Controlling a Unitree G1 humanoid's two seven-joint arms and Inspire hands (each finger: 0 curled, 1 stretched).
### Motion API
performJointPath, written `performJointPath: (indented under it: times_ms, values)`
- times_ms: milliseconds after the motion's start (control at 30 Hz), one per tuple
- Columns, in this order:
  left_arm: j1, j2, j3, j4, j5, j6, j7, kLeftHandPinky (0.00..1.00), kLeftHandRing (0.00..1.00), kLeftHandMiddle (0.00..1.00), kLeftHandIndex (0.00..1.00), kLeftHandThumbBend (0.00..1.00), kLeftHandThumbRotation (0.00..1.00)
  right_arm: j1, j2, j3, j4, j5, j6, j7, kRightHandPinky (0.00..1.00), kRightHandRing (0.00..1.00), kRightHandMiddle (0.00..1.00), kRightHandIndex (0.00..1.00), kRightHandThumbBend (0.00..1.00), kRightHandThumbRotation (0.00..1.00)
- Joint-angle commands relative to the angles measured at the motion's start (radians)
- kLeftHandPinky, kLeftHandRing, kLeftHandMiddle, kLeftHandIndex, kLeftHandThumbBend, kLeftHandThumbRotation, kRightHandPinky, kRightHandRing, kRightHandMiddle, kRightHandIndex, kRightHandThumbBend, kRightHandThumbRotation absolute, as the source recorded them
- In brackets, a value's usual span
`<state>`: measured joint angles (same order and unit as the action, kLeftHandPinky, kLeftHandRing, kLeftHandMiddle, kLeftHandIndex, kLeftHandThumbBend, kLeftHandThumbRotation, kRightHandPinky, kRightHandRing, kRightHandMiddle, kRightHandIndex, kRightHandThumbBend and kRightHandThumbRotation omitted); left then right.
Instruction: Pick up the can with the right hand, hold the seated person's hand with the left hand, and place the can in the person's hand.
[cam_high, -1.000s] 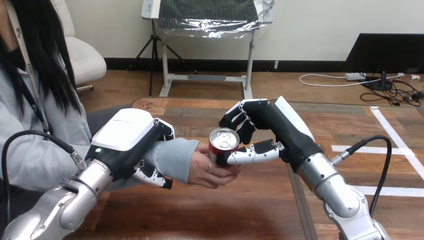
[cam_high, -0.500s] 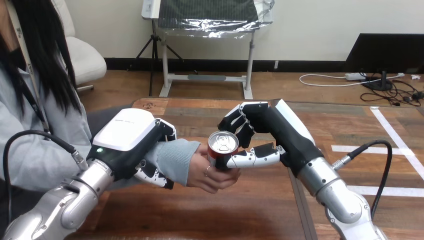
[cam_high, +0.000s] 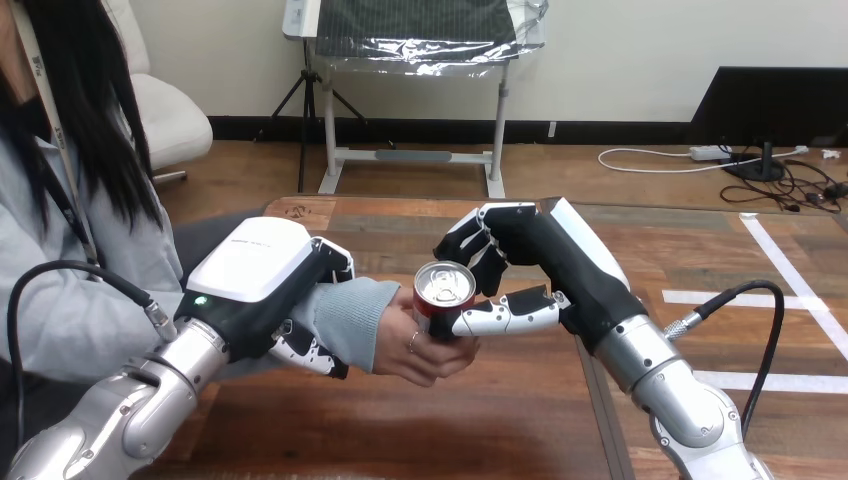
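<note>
A red can (cam_high: 441, 299) with a silver top stands upright in the person's hand (cam_high: 412, 347), which reaches in from the left above the table. My right hand (cam_high: 560, 262) is shut on the can, thumb along its near side and fingers curled behind it. My left hand (cam_high: 262, 290) is curled round the person's grey-sleeved wrist (cam_high: 345, 320), fingers over the top and thumb beneath.
The wooden table (cam_high: 480, 430) lies under both arms. White tape lines (cam_high: 790, 290) mark its right part. The seated person's torso and arm fill the left edge.
The can, the person's hand and my right hand have barely moved. My left hand has kept its hold on the wrist.
</note>
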<state>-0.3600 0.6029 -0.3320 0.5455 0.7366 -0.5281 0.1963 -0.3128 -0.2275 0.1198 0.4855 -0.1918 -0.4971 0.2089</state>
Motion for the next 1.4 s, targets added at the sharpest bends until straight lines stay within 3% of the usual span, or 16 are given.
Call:
performJointPath:
  times_ms: [0, 467, 767, 933, 1167, 1367]
  values:
    - [-0.096, -0.018, 0.020, -0.015, -0.010, -0.004, 0.023, 0.32, 0.34, 0.39, 0.40, 0.93, 0.00, -0.037, 0.026, 0.007, -0.064, 0.028, -0.005, 0.007, 0.32, 0.38, 0.47, 0.50, 0.76, 0.00]
    - [-0.084, -0.014, 0.022, -0.016, 0.001, -0.011, 0.049, 0.34, 0.35, 0.40, 0.42, 0.93, 0.00, -0.046, 0.016, 0.007, -0.068, 0.026, 0.022, 0.020, 0.35, 0.40, 0.48, 0.51, 0.75, 0.00]
    - [-0.076, -0.015, 0.023, -0.017, 0.015, -0.011, 0.078, 0.41, 0.43, 0.47, 0.50, 0.95, 0.00, -0.058, 0.009, 0.006, -0.049, 0.020, 0.031, 0.021, 0.40, 0.46, 0.52, 0.57, 0.77, 0.00]
    - [-0.075, -0.016, 0.019, 0.000, 0.019, -0.017, 0.098, 0.48, 0.51, 0.56, 0.60, 0.97, 0.04, -0.059, 0.011, 0.004, -0.047, 0.038, 0.057, 0.040, 0.49, 0.56, 0.62, 0.65, 0.82, 0.00]
    - [-0.065, -0.021, 0.012, 0.012, 0.039, -0.001, 0.142, 0.64, 0.67, 0.69, 0.72, 0.99, 0.11, -0.067, 0.003, 0.007, -0.015, 0.028, 0.036, 0.040, 0.61, 0.68, 0.73, 0.74, 0.85, 0.00]
    - [-0.060, -0.022, 0.007, 0.026, 0.056, -0.010, 0.186, 0.76, 0.78, 0.78, 0.82, 1.00, 0.18, -0.073, -0.005, 0.009, 0.010, 0.020, 0.026, 0.047, 0.73, 0.78, 0.80, 0.82, 0.87, 0.08]
